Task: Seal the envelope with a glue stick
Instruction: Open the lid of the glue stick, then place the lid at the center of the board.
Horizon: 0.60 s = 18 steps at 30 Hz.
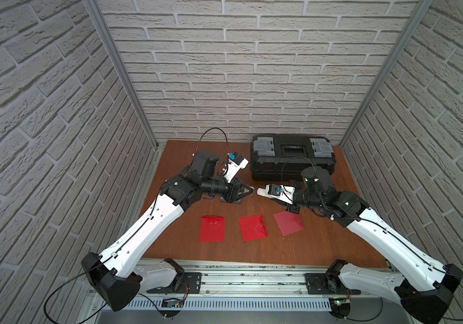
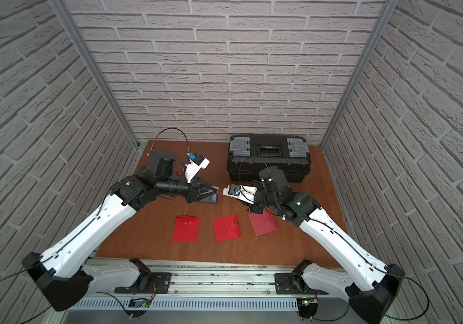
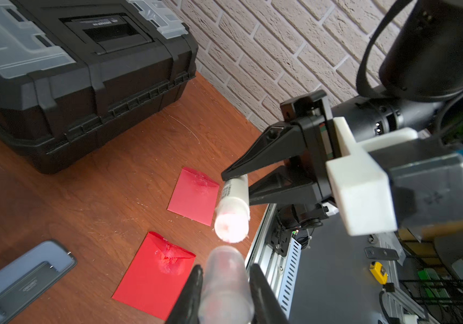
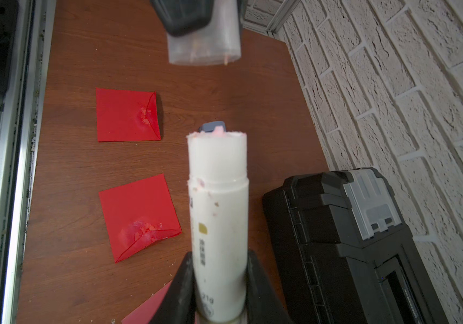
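Since translucent cap [image 3: 224, 261] is off, left gripper [image 3: 226, 283] clamps it — park clear. Glue stick [image 3: 231, 216] hangs mid-air above table [image 1: 337, 238], right gripper [image 3: 237, 186] tight on its barrel. Best move: tilt bare tip down, wipe lightly along flap of rightmost envelope [image 1: 289, 224] — no gouging.

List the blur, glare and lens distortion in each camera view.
Left wrist view: the cap nearest the lens is out of focus, the glue stick tip bright and soft. Right wrist view: glue stick mostly sharp, cap blurred. Both top views: the wide lens bows the brick walls; sheen on the rightmost envelope.
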{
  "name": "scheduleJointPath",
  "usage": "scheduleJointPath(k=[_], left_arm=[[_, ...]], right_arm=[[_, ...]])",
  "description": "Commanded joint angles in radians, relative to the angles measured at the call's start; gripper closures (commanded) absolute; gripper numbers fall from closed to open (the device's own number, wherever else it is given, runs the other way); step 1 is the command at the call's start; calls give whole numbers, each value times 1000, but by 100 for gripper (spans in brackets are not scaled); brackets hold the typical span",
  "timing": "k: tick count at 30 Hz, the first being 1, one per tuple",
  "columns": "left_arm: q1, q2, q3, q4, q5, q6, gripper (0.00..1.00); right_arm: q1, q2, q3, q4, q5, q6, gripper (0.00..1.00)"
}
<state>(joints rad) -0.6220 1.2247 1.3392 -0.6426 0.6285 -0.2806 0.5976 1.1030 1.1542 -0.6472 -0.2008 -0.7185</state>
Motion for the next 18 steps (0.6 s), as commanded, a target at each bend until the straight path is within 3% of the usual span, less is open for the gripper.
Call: scheduleJointPath(k=[1,10,18], left_arm=[[17,-6,18,-63,-92,30,97],[112,114,23,-237,-476,84,92],[248,304,-16,-260,-650,75,92]], right_arm=[[0,-11,-7,11,41,19,97],[1,-14,-33,-10,79,53,97],[2,-10,-42,-21,87,46,98]])
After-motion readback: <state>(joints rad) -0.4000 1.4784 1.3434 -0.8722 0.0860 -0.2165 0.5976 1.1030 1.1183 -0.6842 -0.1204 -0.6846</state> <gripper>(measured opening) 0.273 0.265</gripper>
